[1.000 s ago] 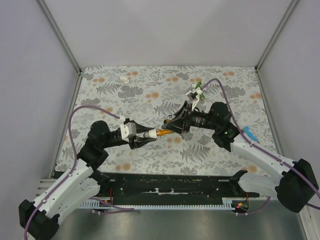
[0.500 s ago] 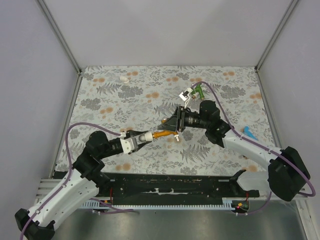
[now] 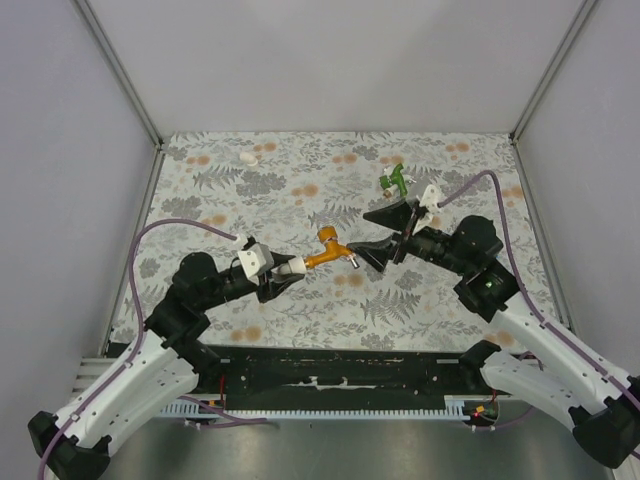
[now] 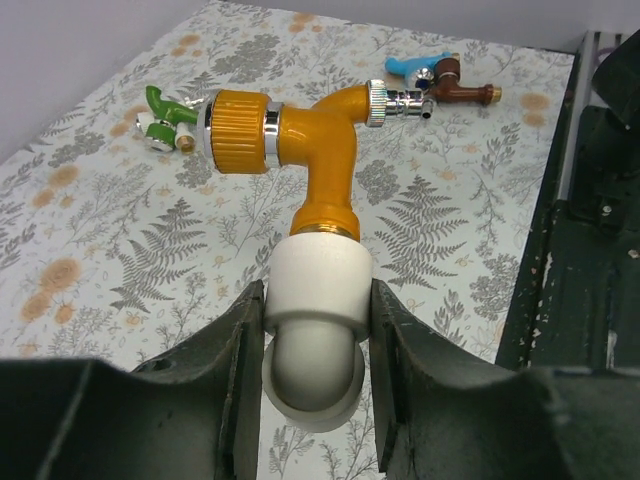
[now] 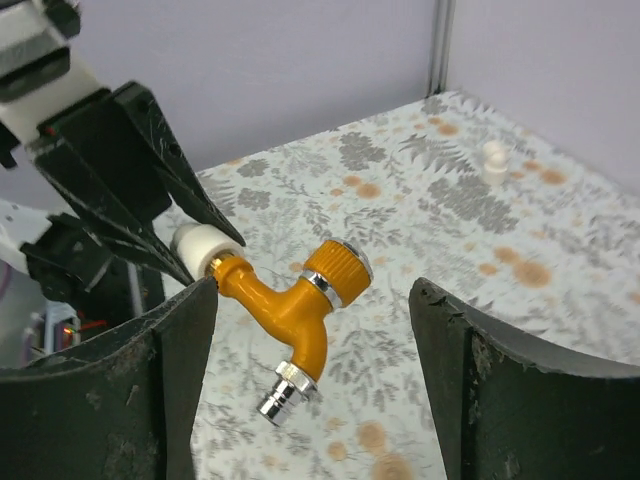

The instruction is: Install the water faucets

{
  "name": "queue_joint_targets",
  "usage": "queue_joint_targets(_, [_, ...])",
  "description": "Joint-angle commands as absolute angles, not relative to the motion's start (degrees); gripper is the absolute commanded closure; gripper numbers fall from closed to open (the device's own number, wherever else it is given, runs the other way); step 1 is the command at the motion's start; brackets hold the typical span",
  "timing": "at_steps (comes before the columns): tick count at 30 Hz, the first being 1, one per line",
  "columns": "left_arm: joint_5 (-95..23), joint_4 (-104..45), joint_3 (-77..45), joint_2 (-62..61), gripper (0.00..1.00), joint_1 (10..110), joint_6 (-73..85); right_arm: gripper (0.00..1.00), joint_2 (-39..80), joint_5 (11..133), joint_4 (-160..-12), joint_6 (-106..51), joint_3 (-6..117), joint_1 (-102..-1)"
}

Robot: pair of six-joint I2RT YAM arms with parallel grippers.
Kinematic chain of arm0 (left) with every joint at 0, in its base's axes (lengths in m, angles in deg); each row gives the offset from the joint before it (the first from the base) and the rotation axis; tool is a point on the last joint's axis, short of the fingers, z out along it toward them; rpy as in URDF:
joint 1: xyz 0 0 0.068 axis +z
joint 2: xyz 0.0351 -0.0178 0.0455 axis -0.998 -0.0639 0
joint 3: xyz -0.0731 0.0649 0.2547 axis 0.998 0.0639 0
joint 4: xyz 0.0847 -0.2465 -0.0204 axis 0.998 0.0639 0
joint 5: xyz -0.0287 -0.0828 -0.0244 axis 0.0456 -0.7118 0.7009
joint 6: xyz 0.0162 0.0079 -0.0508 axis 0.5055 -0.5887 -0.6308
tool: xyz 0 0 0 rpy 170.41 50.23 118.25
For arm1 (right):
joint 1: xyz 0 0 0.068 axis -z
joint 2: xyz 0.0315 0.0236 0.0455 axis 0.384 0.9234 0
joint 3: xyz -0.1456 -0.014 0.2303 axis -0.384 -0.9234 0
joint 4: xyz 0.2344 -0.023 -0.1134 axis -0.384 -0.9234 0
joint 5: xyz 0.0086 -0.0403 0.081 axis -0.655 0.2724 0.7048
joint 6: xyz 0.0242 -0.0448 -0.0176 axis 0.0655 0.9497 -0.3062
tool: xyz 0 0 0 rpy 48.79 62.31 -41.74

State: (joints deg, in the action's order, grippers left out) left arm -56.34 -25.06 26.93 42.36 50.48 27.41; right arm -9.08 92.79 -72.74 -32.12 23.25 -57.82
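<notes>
- Grip first: my left tool (image 4: 318, 305) was clamped on a white elbow (image 4: 318, 275), one finger against each side, holding it up off the worktop (image 3: 300, 200).
- Out of that elbow's open end stood the orange faucet (image 4: 325, 150), its stem sunk in the white collar, knob to one side and chrome spout to the other.
- My right tool (image 3: 362, 232) was spread wide with nothing in it. It faced the faucet's spout end from just beside it, with no contact that I could see.
- I judged the orange faucet seated in its elbow, or nearly so; whether the thread was fully tight I could not tell.
- Farther out, the green faucet (image 3: 393, 180) lay on the worktop behind my right tool. A pale piece showed at its end in the left wrist view, but I could not tell whether that counted as fitted.
- The blue faucet (image 4: 412, 68) and the dark red faucet (image 4: 462, 93) lay close together on the worktop, beyond the spout in that same view.
- A small white piece (image 3: 247, 157) sat alone near the far left corner.
- By my reckoning, one faucet of four was about done, and at least the blue and dark red ones were left.
</notes>
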Motion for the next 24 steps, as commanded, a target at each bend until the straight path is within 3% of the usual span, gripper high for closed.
queue_joint_targets(1, [-57.79,-27.36,22.52,41.8,0.98,50.57,18.5,0.16,-12.04,98.25,-75.3,-10.53,19.92,-58.0])
queue_joint_targets(5, [-59.38,-27.45,20.85,40.14,0.98,50.65,11.73,0.16,-13.19,106.34,-67.31,-4.71,14.82,-58.0])
queue_joint_targets(8, [-60.53,-27.45,19.8,38.82,0.98,50.74,8.74,0.15,-13.8,110.13,-69.75,-2.43,15.86,-58.0])
queue_joint_targets(24, [-70.37,-35.19,19.01,34.51,0.98,53.2,-3.05,0.16,-13.36,116.2,-73.72,1.01,17.89,-58.0])
